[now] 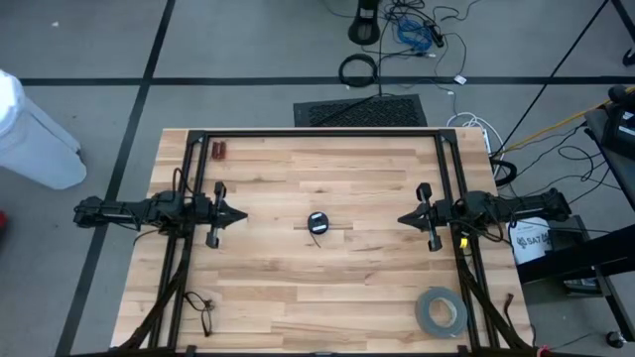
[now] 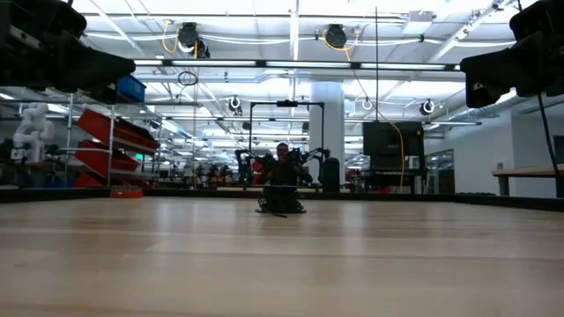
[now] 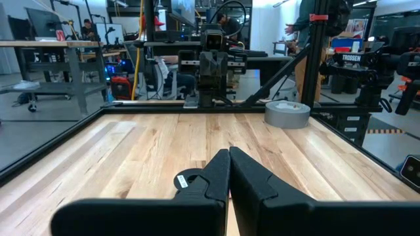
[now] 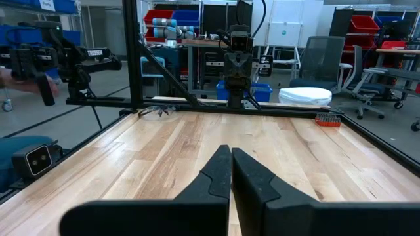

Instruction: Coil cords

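The cord is a small round black bundle (image 1: 317, 222) lying flat on the wooden table (image 1: 298, 288) at its middle. It also shows in the low view (image 2: 281, 202). My left gripper (image 1: 244, 213) hovers at the table's left side, pointing at the bundle, well short of it. Its fingers are shut and empty in the left wrist view (image 3: 229, 152). My right gripper (image 1: 401, 218) hovers at the right side, pointing at the bundle from the other way. It is also shut and empty (image 4: 231, 149).
A grey tape roll (image 1: 441, 311) lies at the near right corner and shows in the left wrist view (image 3: 287, 113). A pair of glasses (image 1: 198, 302) lies near left. A small red object (image 1: 219, 151) lies far left. A black frame (image 1: 317, 133) runs around the table.
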`<state>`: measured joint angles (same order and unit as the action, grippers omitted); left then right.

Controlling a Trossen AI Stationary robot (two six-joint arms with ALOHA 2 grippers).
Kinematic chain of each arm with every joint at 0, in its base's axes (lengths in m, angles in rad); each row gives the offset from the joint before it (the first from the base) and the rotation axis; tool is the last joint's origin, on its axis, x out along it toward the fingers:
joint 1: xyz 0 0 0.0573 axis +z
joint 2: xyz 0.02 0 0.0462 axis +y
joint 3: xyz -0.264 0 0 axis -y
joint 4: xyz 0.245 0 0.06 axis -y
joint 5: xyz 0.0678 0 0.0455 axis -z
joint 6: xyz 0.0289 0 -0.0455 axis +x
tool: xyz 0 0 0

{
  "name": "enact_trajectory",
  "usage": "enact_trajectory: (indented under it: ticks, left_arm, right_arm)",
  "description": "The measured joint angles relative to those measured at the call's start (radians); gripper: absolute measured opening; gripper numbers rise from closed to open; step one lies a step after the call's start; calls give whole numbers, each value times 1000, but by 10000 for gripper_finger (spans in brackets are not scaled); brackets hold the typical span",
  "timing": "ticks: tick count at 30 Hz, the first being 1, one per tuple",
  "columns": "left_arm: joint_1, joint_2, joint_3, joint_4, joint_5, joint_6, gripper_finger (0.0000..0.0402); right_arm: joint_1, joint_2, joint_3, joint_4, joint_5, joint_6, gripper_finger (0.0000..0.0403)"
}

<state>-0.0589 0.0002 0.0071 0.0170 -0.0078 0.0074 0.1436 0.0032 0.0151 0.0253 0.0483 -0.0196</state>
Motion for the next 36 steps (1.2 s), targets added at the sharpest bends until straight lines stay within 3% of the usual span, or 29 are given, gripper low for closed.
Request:
enact_trajectory:
  ticks: [18, 26, 36]
  left_arm:
    - [0, 0, 0, 1, 0, 2, 18]
    - [0, 2, 7, 201, -79, 7, 18]
    - [0, 110, 238, 98, -79, -26, 18]
  right_arm:
    - [0, 0, 0, 0, 0, 0, 0]
    - [0, 0, 0, 0, 0, 0, 0]
    - [0, 0, 0, 0, 0, 0, 0]
